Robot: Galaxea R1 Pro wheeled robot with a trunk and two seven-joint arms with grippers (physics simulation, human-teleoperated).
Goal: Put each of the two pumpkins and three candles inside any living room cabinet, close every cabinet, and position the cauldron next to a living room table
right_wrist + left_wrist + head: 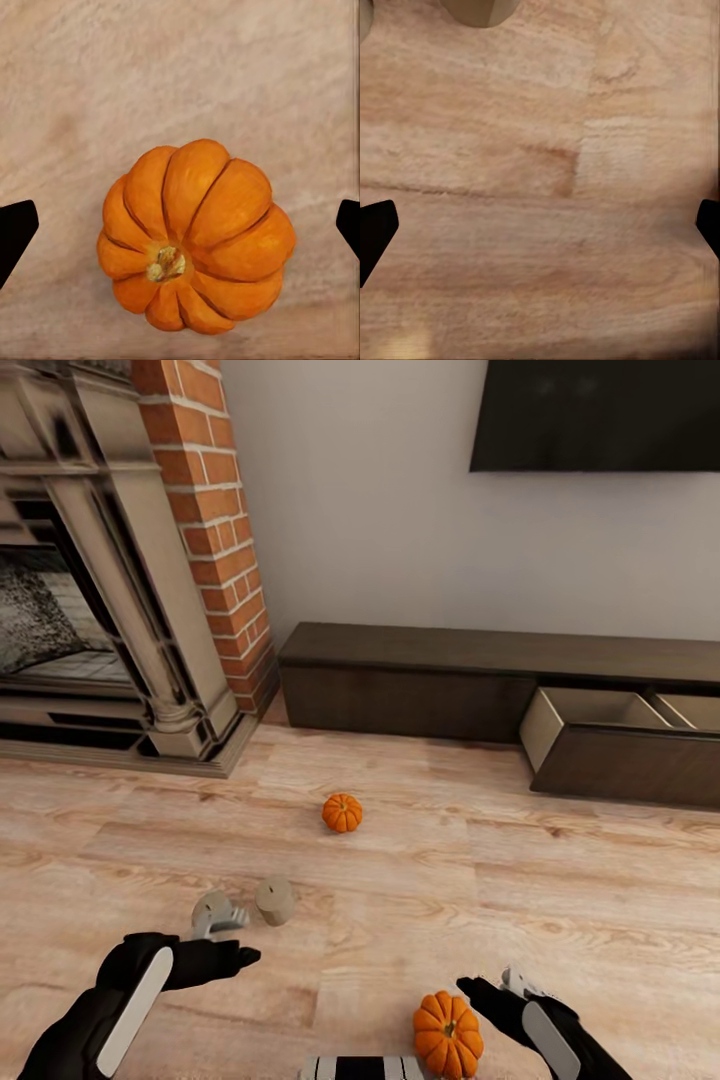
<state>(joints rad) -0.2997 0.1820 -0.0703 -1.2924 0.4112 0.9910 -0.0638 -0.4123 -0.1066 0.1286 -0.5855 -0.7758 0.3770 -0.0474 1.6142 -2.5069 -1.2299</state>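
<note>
At lower left, the left gripper is held wide over bare floor, two candles just beyond. At lower right, the near pumpkin sits centred between the right gripper's wide jaws. If closed off-centre, it could be rolled away.

Plank floor, brick fireplace, wall-mounted TV.

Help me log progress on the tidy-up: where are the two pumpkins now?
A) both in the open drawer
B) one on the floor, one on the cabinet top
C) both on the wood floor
C: the far pumpkin and the near pumpkin both sit on the floor.
</note>
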